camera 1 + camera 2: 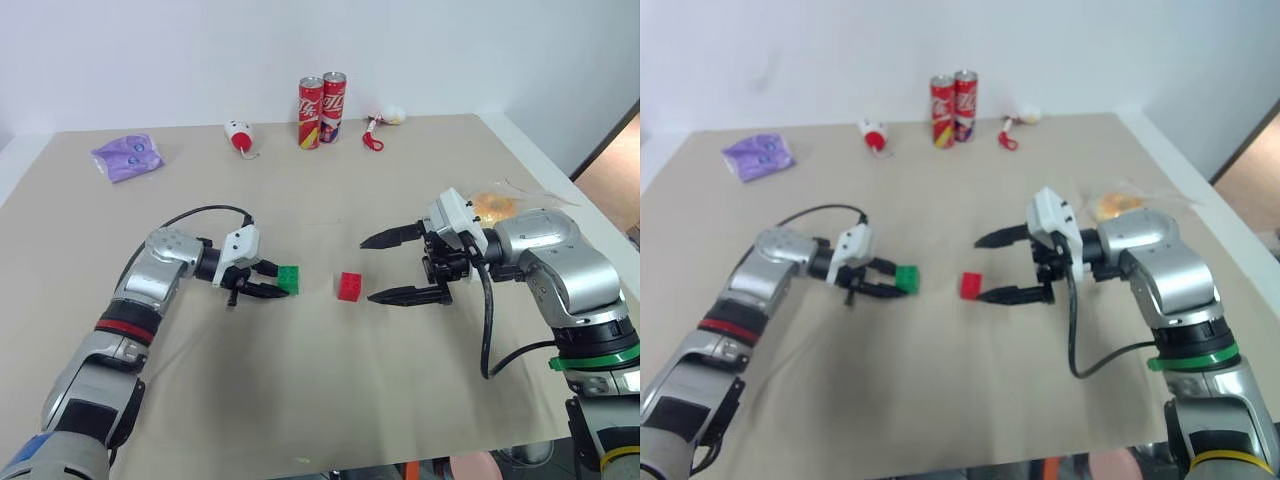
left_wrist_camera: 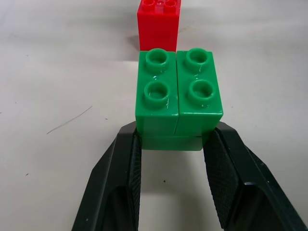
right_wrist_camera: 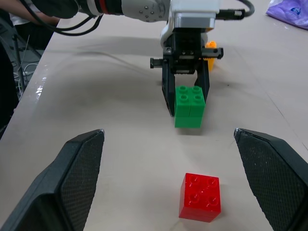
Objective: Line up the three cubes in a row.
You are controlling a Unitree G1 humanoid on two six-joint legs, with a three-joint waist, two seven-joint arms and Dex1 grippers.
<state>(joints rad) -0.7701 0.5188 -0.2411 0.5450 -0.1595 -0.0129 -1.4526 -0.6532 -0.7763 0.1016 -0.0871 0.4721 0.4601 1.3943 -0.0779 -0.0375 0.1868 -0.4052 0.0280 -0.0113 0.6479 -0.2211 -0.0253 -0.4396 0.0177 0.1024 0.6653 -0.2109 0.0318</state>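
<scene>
While the left gripper [image 1: 268, 280] clamps the green cube [image 1: 289, 279] by its lower half, the red cube [image 1: 350, 286] sits just beside it mid-table, well clear of every edge of the tan table [image 1: 300, 400], with bare surface all round. The right gripper [image 1: 390, 266] stands wide apart around nothing, by the red cube. Both cubes are glossy studded plastic; an orange item [image 3: 211, 50] peeks behind the left gripper; two red cans [image 1: 321, 110] at the far edge carry unreadable lettering.
</scene>
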